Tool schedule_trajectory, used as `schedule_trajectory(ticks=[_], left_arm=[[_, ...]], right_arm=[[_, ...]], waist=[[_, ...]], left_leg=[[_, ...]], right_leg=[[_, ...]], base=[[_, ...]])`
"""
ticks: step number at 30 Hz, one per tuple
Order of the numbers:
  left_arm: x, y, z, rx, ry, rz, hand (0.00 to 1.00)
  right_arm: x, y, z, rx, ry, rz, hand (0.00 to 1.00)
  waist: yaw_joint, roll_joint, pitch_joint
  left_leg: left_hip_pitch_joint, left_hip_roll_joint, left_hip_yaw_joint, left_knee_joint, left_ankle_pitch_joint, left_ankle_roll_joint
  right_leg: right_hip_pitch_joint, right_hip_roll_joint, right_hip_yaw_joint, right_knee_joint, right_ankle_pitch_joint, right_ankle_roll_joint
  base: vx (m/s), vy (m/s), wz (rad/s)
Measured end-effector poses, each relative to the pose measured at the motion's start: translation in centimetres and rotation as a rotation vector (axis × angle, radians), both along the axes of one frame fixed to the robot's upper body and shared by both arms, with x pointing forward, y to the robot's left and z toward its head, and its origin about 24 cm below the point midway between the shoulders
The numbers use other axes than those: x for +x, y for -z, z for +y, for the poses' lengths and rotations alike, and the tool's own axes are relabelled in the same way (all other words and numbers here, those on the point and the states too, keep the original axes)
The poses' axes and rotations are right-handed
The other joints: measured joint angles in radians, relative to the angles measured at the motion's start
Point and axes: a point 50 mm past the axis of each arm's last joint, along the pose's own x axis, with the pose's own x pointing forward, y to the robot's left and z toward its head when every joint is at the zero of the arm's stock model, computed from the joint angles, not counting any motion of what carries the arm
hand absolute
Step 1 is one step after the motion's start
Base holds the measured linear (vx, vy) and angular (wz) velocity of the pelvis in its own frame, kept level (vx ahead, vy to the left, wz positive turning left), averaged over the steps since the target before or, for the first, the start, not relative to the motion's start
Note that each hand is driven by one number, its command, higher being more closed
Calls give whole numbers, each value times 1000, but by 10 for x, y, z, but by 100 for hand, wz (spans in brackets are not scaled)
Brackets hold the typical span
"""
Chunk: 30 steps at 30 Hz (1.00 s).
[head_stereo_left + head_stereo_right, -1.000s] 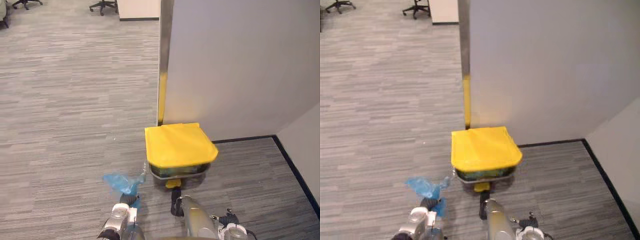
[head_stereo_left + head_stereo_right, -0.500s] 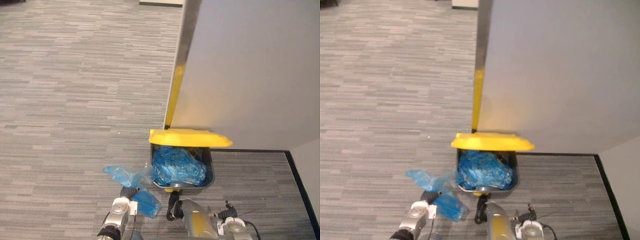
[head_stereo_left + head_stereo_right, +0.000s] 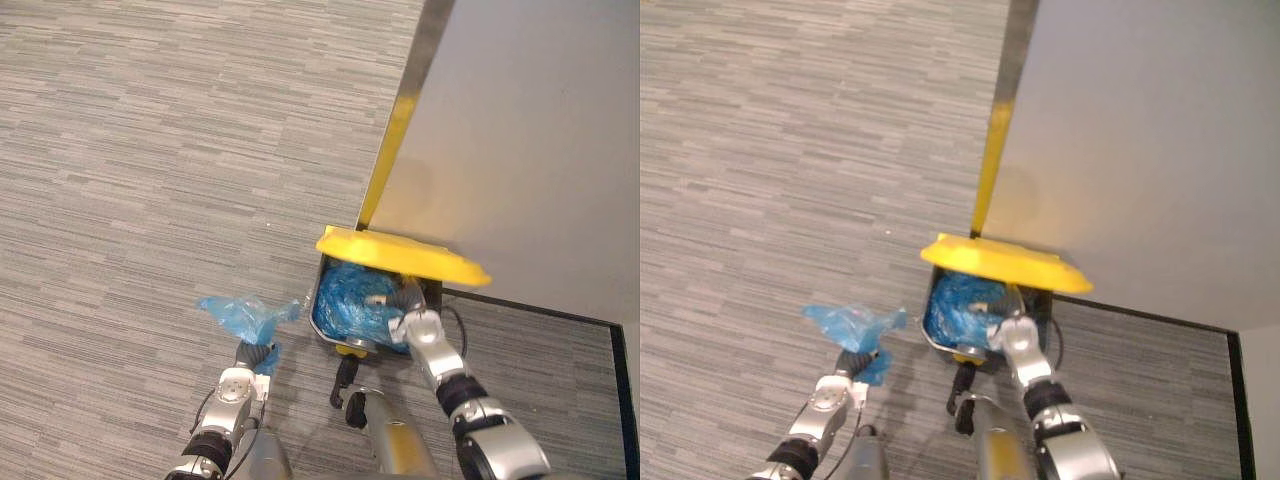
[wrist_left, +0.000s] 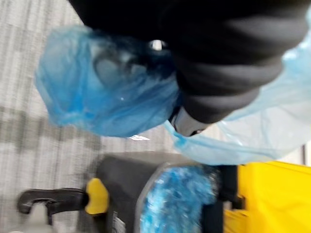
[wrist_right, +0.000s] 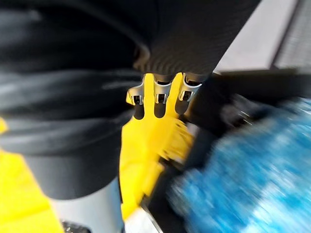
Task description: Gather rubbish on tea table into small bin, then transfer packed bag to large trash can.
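The large trash can [image 3: 322, 290] stands on the carpet against a grey wall, its yellow lid [image 3: 400, 256] tipped up. A blue liner [image 3: 350, 300] fills its dark body. My right hand [image 3: 418, 322] reaches in at the can's near right rim, just under the lid. In the right wrist view its straight fingers [image 5: 156, 101] point at the yellow lid [image 5: 150, 141], with the liner [image 5: 252, 174] beside them. My left hand [image 3: 248, 372] is shut on the neck of the packed blue bag [image 3: 240, 314], held left of the can. The bag [image 4: 97, 92] bulges past the hand's dark cover.
The grey wall [image 3: 530, 150] ends in a corner post with a yellow strip [image 3: 388, 150] right behind the can. Black skirting [image 3: 560, 310] runs along the wall's foot. A yellow pedal [image 4: 97, 196] sticks out at the can's front. Open carpet lies to the left.
The can's lid has gone from closed to tipped up, baring the blue liner. My right hand has risen to the can's rim. The camera has shifted; the left hand still holds the bag.
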Motion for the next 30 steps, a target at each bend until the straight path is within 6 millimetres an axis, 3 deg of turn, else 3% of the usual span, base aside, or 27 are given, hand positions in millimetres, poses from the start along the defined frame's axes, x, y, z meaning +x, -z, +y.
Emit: schedule_trajectory(ticks=[3,6,8,18,25,30], left_arm=[[15,-20,-9,-33,32,-96,100],[21,-34,-19,-71,68,-160,100],[24,-42,-25,-91,90,-194,100],[32,-94,-52,-218,239,-414,100],[28,-135,-91,-335,433,-547,100],[21,-170,-127,-412,586,-667,100]], right_arm=[[27,-55,-12,-21,35,-146,0],[39,-90,-18,-13,57,-228,0],[43,-100,-21,-8,72,-251,0],[53,-130,-23,44,94,-292,0],[55,-131,-24,43,97,-273,0],[55,-132,-25,49,98,-273,0]], waist=[[-4,-6,42],[-7,-9,57],[-10,-9,58],[-22,-13,102],[-32,-13,103],[-34,-13,103]], left_leg=[[-23,7,-14,7,9,-11],[-32,10,-26,7,11,-12],[-36,10,-32,7,12,-11],[-40,9,-41,9,17,-12],[-40,12,-47,32,9,-48],[-32,8,-45,46,-4,-73]], right_leg=[[-6,17,-2,-31,4,1],[-7,29,-2,-42,4,1],[-8,32,-2,-49,6,-1],[-8,33,1,-49,7,-3],[-8,32,10,-23,14,-3],[-4,30,31,-7,79,-36]], base=[[-89,-63,-7],[-51,-39,-6],[-14,-8,2],[-7,1,1],[2,2,1],[30,19,5]])
